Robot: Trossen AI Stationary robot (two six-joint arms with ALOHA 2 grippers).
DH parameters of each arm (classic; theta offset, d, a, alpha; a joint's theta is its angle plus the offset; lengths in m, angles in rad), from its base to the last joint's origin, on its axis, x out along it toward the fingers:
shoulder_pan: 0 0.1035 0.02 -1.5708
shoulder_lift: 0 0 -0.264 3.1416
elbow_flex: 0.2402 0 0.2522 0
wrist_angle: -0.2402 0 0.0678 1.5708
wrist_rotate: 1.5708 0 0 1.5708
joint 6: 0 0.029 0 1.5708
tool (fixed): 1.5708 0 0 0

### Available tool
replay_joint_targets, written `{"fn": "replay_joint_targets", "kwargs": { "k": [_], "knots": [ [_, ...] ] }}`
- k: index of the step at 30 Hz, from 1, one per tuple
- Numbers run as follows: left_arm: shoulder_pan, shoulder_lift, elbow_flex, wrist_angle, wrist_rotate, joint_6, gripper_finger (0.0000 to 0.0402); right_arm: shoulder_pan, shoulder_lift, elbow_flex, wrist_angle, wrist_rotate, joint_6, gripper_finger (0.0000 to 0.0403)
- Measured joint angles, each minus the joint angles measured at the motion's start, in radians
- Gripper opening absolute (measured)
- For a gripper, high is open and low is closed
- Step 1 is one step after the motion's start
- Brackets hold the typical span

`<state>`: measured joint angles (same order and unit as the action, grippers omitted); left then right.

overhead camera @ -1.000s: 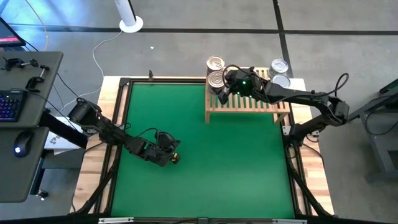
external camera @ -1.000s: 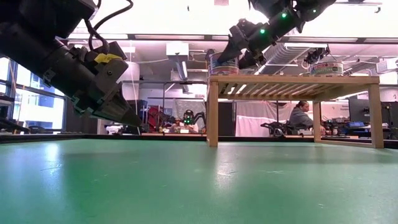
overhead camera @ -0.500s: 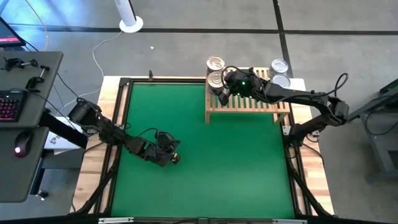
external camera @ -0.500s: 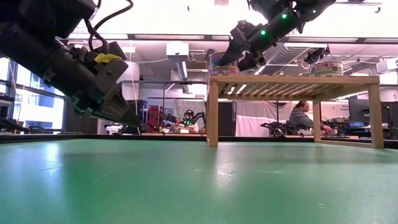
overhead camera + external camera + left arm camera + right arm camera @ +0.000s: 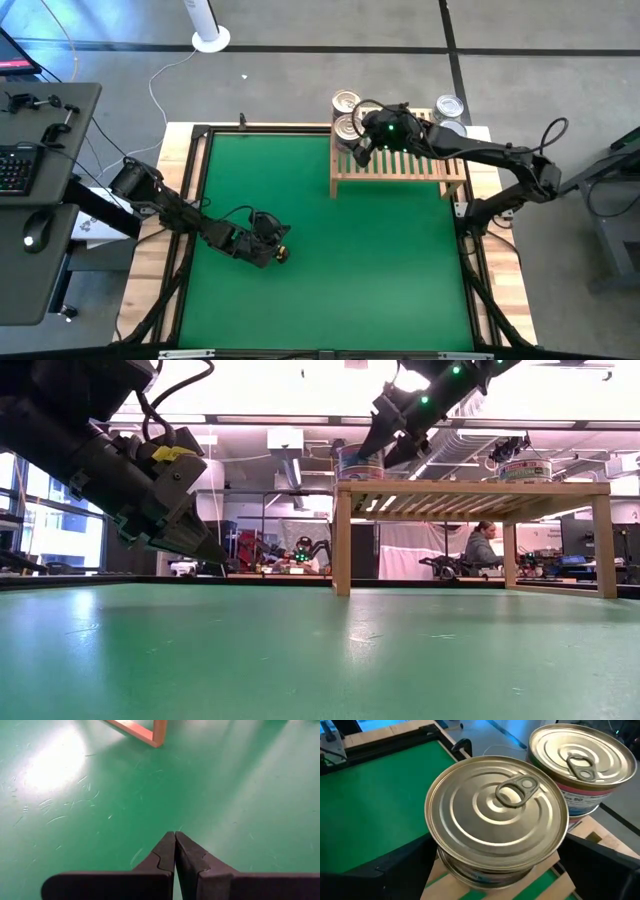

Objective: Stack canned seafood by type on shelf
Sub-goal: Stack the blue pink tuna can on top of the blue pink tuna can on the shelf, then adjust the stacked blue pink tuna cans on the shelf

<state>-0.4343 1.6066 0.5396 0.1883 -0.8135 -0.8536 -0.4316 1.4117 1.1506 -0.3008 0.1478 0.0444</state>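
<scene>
High view: the right end effector [image 5: 352, 147], spread wide and empty, hovers over stacked tins [image 5: 347, 124] at the shelf's [image 5: 400, 165] left end, more tins [image 5: 449, 106] at its right, sorting seemingly near finished, while the left end effector [image 5: 283, 252] rests shut above the bare tabletop [image 5: 330, 260].

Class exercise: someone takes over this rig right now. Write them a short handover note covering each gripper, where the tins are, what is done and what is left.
Left gripper: shut, empty, low over the green mat, waiting.
Right gripper: open, above the shelf's left end by the near stack.
Tins: two stacks at the shelf's left end, two more at its right end.
Done: no tins show on the mat.
Left: probably a grasp or adjustment by the right arm at the near stack; check that the types match.
</scene>
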Motion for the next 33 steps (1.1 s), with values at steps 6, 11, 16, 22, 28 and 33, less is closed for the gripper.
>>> {"fn": "replay_joint_targets", "kwargs": {
  "k": [6,11,16,22,28,33],
  "knots": [
    [0.0,0.0,0.0,0.0,0.0,0.0,0.0,0.0,0.0,0.083,-0.147,0.0,-0.021,0.04],
    [0.0,0.0,0.0,0.0,0.0,0.0,0.0,0.002,0.0,0.175,-0.298,-0.001,-0.038,0.0399],
    [-0.001,0.0,0.0,-0.001,0.0,0.0,0.0,0.04,-0.01,0.204,-0.42,0.002,-0.044,0.0387],
    [-0.001,0.0,0.0,-0.001,0.0,0.0,0.0,0.172,-0.011,0.131,-0.421,0.123,-0.02,0.0326],
    [-0.001,0.0,0.0,-0.001,0.0,0.008,0.0,0.245,-0.011,0.013,-0.277,0.277,0.026,0.0234],
    [-0.001,0.0,0.0,-0.001,-0.001,0.01,0.0,0.225,-0.011,-0.078,-0.138,0.316,0.054,0.0141]
  ]
}}
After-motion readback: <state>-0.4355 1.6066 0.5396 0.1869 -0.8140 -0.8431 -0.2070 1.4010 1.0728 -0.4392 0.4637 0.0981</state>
